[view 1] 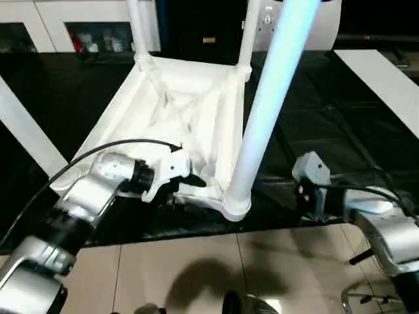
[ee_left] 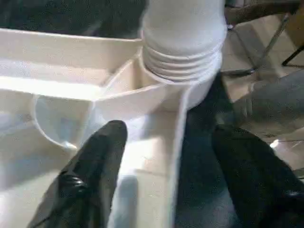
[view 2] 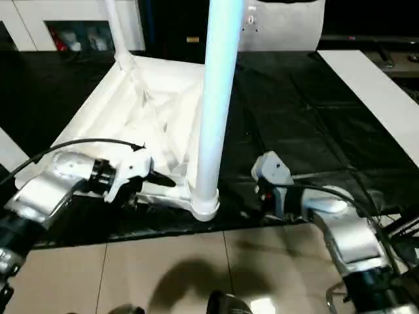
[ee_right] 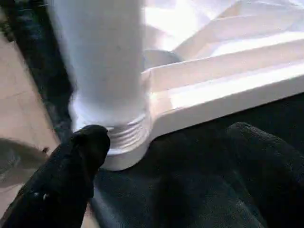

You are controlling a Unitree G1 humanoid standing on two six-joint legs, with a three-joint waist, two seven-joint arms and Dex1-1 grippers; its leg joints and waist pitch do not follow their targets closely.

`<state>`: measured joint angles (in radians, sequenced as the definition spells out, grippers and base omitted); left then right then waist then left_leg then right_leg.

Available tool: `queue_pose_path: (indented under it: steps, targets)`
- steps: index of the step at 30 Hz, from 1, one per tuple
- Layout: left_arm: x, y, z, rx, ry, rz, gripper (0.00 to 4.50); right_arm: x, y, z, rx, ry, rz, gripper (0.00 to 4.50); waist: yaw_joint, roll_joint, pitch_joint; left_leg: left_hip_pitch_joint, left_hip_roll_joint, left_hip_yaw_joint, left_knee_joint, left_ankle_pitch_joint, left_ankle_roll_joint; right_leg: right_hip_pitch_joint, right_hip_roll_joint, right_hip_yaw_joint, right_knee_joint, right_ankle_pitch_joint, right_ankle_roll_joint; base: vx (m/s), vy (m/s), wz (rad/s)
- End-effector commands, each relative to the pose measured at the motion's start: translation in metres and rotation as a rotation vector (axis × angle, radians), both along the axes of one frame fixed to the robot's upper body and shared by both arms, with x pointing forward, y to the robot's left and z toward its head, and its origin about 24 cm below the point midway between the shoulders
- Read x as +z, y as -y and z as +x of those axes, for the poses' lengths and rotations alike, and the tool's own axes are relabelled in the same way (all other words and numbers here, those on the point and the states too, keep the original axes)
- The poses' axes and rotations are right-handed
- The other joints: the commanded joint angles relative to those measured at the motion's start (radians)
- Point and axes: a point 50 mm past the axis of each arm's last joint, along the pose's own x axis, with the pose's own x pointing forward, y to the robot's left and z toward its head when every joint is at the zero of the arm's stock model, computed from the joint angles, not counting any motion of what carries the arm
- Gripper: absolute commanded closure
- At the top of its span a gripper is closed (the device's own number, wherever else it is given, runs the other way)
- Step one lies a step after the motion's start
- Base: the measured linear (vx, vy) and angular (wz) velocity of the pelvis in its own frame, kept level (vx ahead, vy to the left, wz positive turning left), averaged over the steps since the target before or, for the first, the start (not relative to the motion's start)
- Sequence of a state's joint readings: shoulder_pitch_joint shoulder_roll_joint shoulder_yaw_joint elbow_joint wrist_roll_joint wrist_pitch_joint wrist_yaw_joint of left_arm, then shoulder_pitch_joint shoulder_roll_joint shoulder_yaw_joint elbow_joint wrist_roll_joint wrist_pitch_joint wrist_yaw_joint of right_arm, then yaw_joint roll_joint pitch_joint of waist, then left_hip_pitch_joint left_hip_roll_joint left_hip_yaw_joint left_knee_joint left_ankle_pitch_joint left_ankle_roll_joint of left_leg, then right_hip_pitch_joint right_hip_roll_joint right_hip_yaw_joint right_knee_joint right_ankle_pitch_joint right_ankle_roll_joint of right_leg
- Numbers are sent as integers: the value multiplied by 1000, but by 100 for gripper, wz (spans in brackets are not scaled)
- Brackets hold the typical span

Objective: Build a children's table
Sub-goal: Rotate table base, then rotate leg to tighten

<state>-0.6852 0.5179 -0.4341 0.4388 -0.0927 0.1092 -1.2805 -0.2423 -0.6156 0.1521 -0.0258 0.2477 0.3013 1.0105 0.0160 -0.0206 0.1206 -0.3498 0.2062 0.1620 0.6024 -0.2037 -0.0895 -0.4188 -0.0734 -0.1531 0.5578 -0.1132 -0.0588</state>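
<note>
**Upturned table on the black mat, a claw at each side of its near corner**

The black mat (view 1: pixel 327 131) covers a raised worktop ahead, with pale floor tiles (view 1: pixel 196 268) below its near edge. On it lies the table (view 1: pixel 190 111), top down, its ribbed hollow underside facing up. Four legs stand up from its corners: a thick one at the near right corner (view 1: pixel 265 111), rising close past the head camera, one at the near left, and two at the far corners, left (view 1: pixel 139 26) and right (view 1: pixel 245 33). The near right leg's ridged base sits in its corner socket (ee_left: pixel 183 61).

White cabinets (view 1: pixel 39 23) stand along the far wall, and a flat white board (view 1: pixel 386 85) lies on the mat off to the right. The table's near left leg slants across the view on the left.

The left claw (view 1: pixel 186 183) reaches in over the table's near rim, just left of that corner. Its two black fingers (ee_left: pixel 95 166) stand apart, one over the ribbed inside and one outside the rim wall, and I cannot tell whether they press on it.

The right claw (ee_right: pixel 161 156) hangs low over the mat just right of the near right leg, released, its fingers spread wide with nothing between them; one fingertip (ee_right: pixel 90 142) is close to the leg's base.
</note>
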Motion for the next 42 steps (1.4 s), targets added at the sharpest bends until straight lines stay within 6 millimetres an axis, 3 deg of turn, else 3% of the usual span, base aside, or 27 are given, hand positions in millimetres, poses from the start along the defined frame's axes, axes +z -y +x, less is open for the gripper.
queue_pose_path:
  steps: [1, 4, 9, 19, 21, 23, 35, 41, 42]
  targets:
    - [1, 3, 5, -27, 21, 23, 162, 3, -3, -8, 64, -39, 7, 0, 9, 1, -98, -1, 4, 2, -57, -145, 100, 76, -60, 51, -95, -536, 15, 0, 0, 0]
    - [-1, 4, 10, -55, 13, 38, 187, 5, -2, -13, 95, -72, 19, 0, 14, -4, -98, -9, 0, 0, -56, -140, 99, 81, -57, 44, -96, -537, 33, 0, 0, 0]
    - [-1, 3, 15, -68, 4, 41, 227, 6, -2, -17, 120, -96, 17, 0, 21, -3, -97, -4, -3, 3, -55, -146, 96, 76, -55, 38, -106, -560, 54, 0, 0, 0]
    - [-5, 3, 19, -104, -5, 46, 305, 7, -3, -19, 122, -108, 11, 0, 28, -1, -101, -6, 12, -5, -62, -125, 97, 85, -67, 41, -95, -487, 0, 0, 0, 0]
    - [-6, 4, 19, -114, -11, 44, 313, 6, -3, -19, 124, -112, 10, 0, 29, -4, -101, -7, 13, -5, -63, -116, 102, 85, -68, 43, -91, -468, -13, 0, 0, 0]
    - [-7, 5, 19, -124, -15, 51, 349, 6, -3, -19, 124, -113, 10, 0, 31, -4, -100, -5, 14, -4, -63, -114, 103, 85, -71, 46, -89, -464, -23, 0, 0, 0]
    - [-11, 7, 19, -147, -20, 55, 444, 6, -5, -19, 123, -114, 9, 0, 39, -3, -97, 0, 15, -3, -65, -124, 96, 85, -73, 46, -94, -492, -24, 0, 0, 0]
    - [-12, 6, 19, -122, -28, 30, 444, 6, -5, -15, 101, -85, 5, 0, 40, -4, -100, -2, 16, -3, -65, -113, 99, 86, -73, 48, -89, -463, -30, 0, 0, 0]
    - [-13, 5, 20, -104, -29, 22, 444, 7, -5, -13, 90, -77, 6, 0, 42, 5, -98, -2, 16, -4, -66, -112, 98, 85, -74, 48, -88, -458, -34, 0, 0, 0]
